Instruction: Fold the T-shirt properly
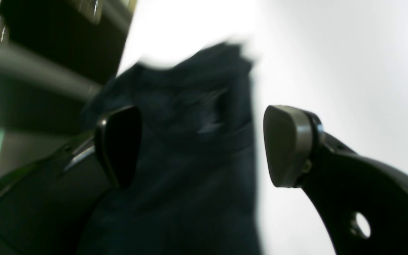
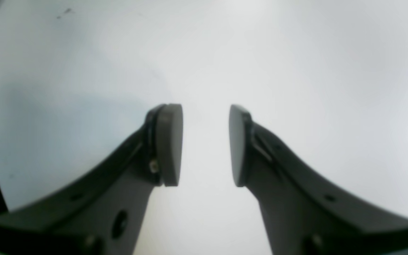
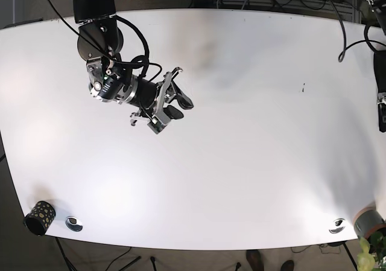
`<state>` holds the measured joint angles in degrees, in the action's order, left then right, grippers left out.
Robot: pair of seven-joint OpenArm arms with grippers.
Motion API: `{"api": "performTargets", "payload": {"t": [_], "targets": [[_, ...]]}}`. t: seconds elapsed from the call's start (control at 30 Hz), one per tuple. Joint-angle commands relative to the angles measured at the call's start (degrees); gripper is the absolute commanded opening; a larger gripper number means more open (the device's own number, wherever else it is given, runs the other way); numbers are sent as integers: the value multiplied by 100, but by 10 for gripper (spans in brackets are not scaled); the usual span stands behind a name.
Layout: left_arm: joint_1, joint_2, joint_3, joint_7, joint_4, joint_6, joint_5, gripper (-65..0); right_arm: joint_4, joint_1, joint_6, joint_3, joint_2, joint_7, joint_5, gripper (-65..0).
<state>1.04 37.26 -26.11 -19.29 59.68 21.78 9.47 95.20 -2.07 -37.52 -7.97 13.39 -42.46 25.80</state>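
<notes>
The T-shirt [image 1: 190, 88] is a dark navy bundle, blurred, in the left wrist view. It lies between the two fingers of my left gripper [image 1: 204, 145], which stand wide apart and open around it. The cloth sits at the white table's edge, with dark furniture to its left. In the base view, only a dark shape [image 3: 382, 111] shows at the far right edge; whether it is the shirt or the arm is unclear. My right gripper [image 2: 205, 145] is open and empty above bare table, left of centre at the back [image 3: 181, 109].
The white table [image 3: 241, 162] fills the base view. A black dotted cup [image 3: 37, 216] and a metal disc [image 3: 73, 223] sit at the front left. Another disc [image 3: 337, 226] and a grey cup [image 3: 369, 221] sit at the front right. Cables run behind the far edge.
</notes>
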Motion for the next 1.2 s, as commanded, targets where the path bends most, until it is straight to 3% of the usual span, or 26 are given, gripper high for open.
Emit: {"api": "performTargets", "payload": {"t": [0.0,0.07,0.17,0.3,0.4,0.5,0.57,0.63,0.77,0.83,1.03,1.17], "targets": [[-91,-90,-40,131,691,-55,15,-151,384,-123,-6,335,125,180,149,-449],[-240,-266,-40,131,1157,-134,6,-151,454,-132,64,529,160,180,149,-449],[-477,-591,-13,149,1834,-547,-2,-151,489,-167,354,810,178,197,53,-449],[-557,-1049,233,149,2502,-846,-2,-151,471,-334,468,933,134,426,-765,-449],[-574,-1347,549,157,2959,-1031,-266,-151,384,-308,495,942,107,1112,-1556,-449],[-583,-1769,927,175,3250,-1180,-846,-151,155,-97,512,994,107,2087,-2171,-449],[-583,-2007,1042,281,3337,-1198,-1101,-151,41,9,626,1135,72,2650,-2400,-449],[-601,-2306,1103,615,3364,-1198,-1365,-151,-232,97,873,1329,-112,3345,-2611,-449],[-855,-2772,1297,1265,3399,-1198,-1594,-151,-698,202,1110,1742,-200,4241,-2752,-449],[-996,-2983,1437,1503,3425,-1207,-1646,-151,-821,264,1189,1926,-200,4417,-2752,-449],[-1427,-3238,2035,1995,3329,-1629,-1655,-185,-856,791,1224,2296,-235,5015,-2752,-449],[-1893,-3264,2510,2320,3337,-1971,-1655,-186,-838,1196,1224,2463,-244,5050,-2743,-449]]}}
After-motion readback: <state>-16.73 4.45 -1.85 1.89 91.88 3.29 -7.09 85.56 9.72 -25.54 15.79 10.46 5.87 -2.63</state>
